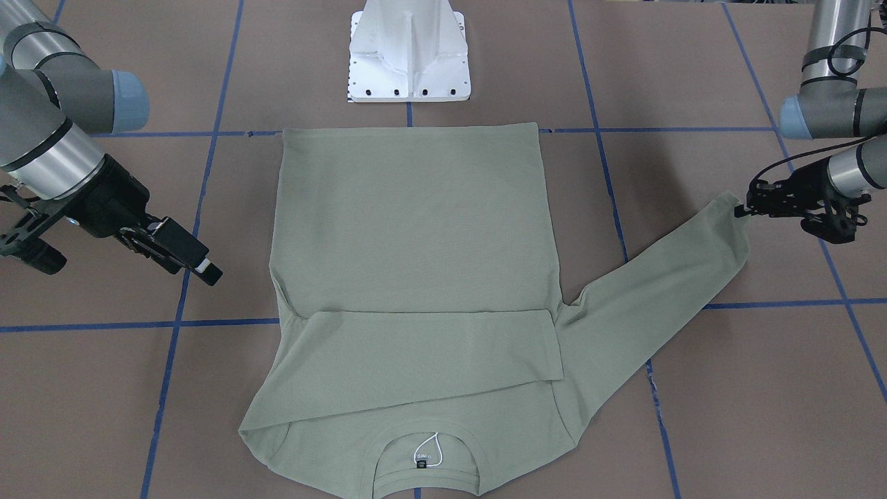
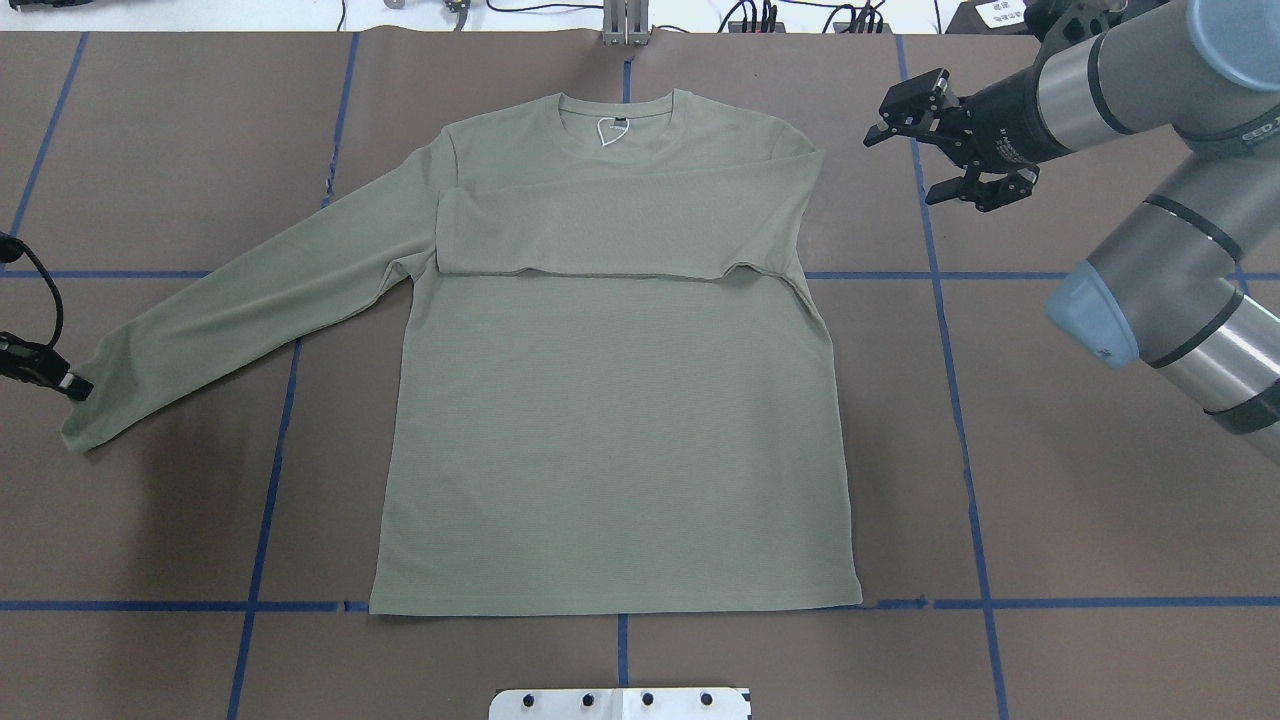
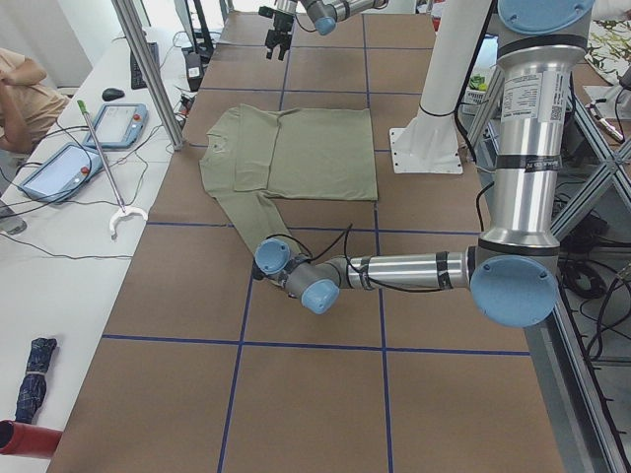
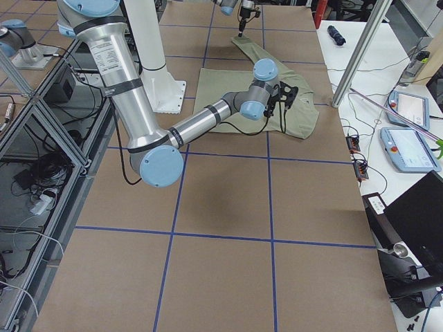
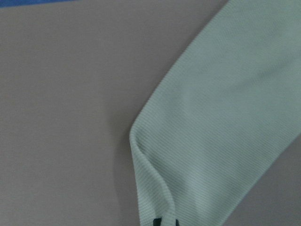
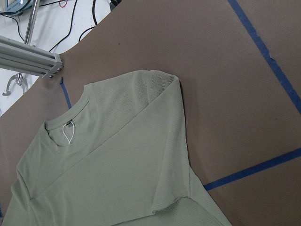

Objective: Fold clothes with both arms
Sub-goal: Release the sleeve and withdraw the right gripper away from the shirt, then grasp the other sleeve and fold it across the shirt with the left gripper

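**Second sleeve coming up: the pale sage-green long-sleeved knit shirt (image 2: 610,430) lies flat mid-table, one sleeve folded across the chest.**
The black two-finger left gripper (image 1: 747,208) looks clenched on the outstretched cuff (image 2: 85,420). The next move, I'd say, carries that cuff across the chest. The right gripper (image 2: 900,170) hangs splayed and empty, just off the shoulder. The brown, blue-taped table (image 2: 1100,500) shows beyond every hem, so there's good swing room.

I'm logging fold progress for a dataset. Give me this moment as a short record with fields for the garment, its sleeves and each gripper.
garment: shirt, flat on the table, neck away from the robot
folded sleeve: laid across the chest
outstretched sleeve: extended toward the robot's left
left gripper: at the cuff of the outstretched sleeve, apparently shut on it
right gripper: open, holding nothing, beside the shoulder
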